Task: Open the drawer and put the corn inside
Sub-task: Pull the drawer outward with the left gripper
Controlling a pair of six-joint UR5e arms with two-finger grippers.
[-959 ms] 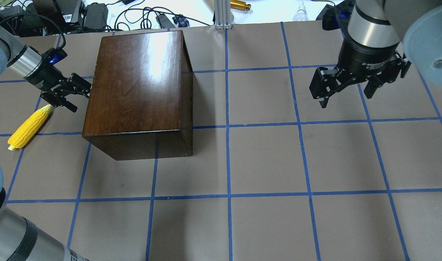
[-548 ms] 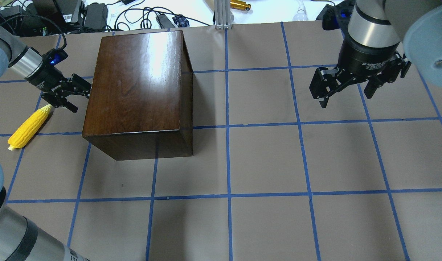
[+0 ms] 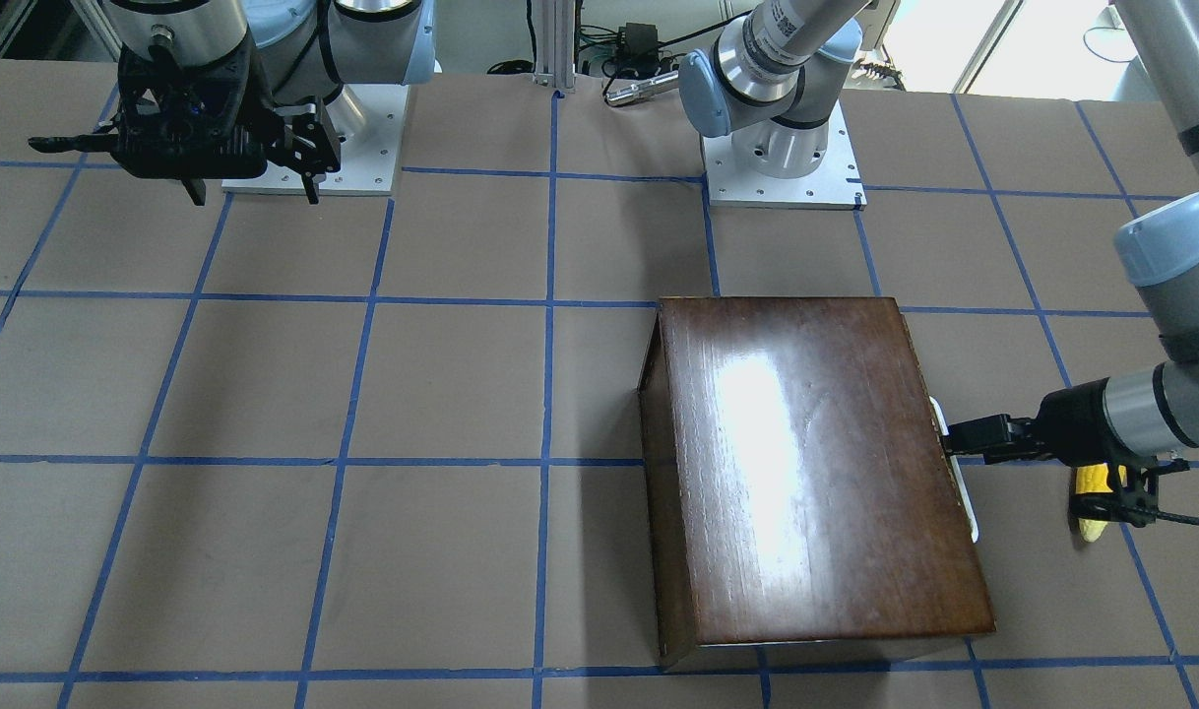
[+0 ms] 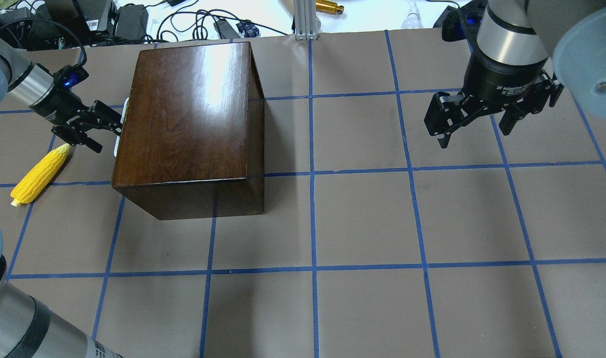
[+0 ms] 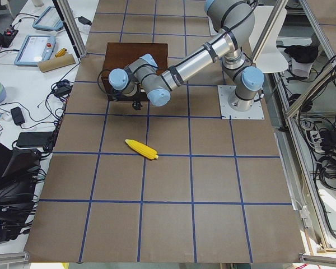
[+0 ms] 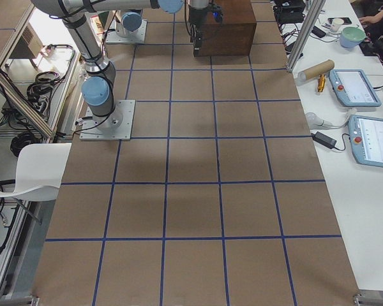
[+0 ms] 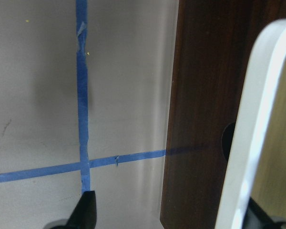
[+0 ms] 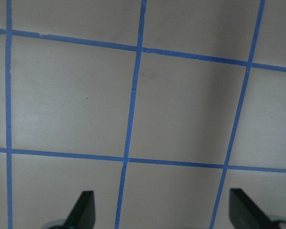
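left gripper (image 4: 108, 139) spread wide, one finger at the drawer (image 3: 964, 497) front; right gripper (image 4: 474, 136) spread above the table (image 4: 362, 219)

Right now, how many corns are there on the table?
1. The corn lies on the table beside the brown box, on the side where the drawer sticks out a bit. I can't see inside the box, so more could hide there.

Against the box (image 4: 183, 119), only a thin pale sliver of the drawer (image 4: 117, 144) showed; the rest sat hidden inside. In the left wrist view, that sliver was blurred and cut off by the frame's edge. Beyond the box's drawer side, the corn (image 3: 1090, 530) lay in plain view near the left gripper.
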